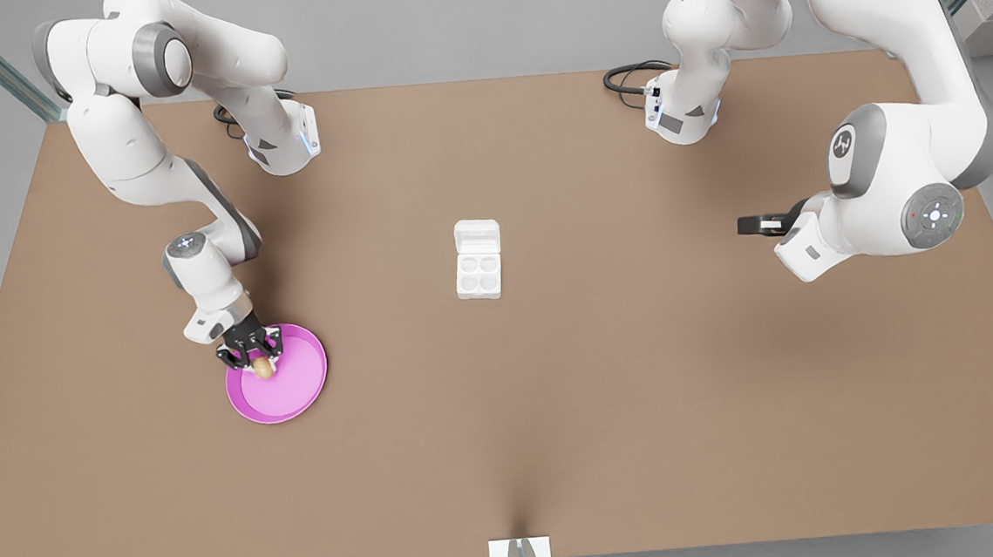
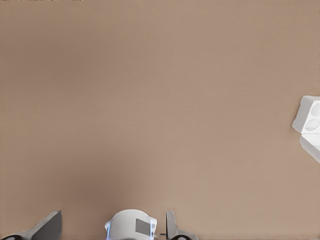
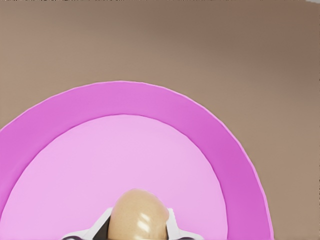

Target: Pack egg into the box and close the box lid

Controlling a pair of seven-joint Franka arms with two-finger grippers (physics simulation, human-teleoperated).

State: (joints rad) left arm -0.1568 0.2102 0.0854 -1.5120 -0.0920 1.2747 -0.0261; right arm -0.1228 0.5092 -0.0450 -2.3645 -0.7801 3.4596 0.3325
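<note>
No readable writing is showing anywhere; the arm on the front view's right is carrying only a small white emblem on a grey joint cap. The tiny, smooth, tan-brown oval egg (image 1: pixel 263 367) is sitting over the round pink plastic plate (image 1: pixel 299 397), on the side of the plate nearest the arm, and in the right wrist view the egg (image 3: pixel 138 216) is pointing its rounded end away from the wrist, long axis running along the fingers. The right gripper (image 1: pixel 255 355) is clamping it, one finger (image 3: pixel 176 223) on each flank. The small white square four-cup box (image 1: pixel 478 275) is lying mid-table on the brown tabletop (image 1: pixel 643 373), with the white rounded-square box lid (image 1: pixel 477 236) lying open behind it. The left gripper (image 1: pixel 748 225) is waiting well apart, fingers (image 2: pixel 48 226) spread.
</note>
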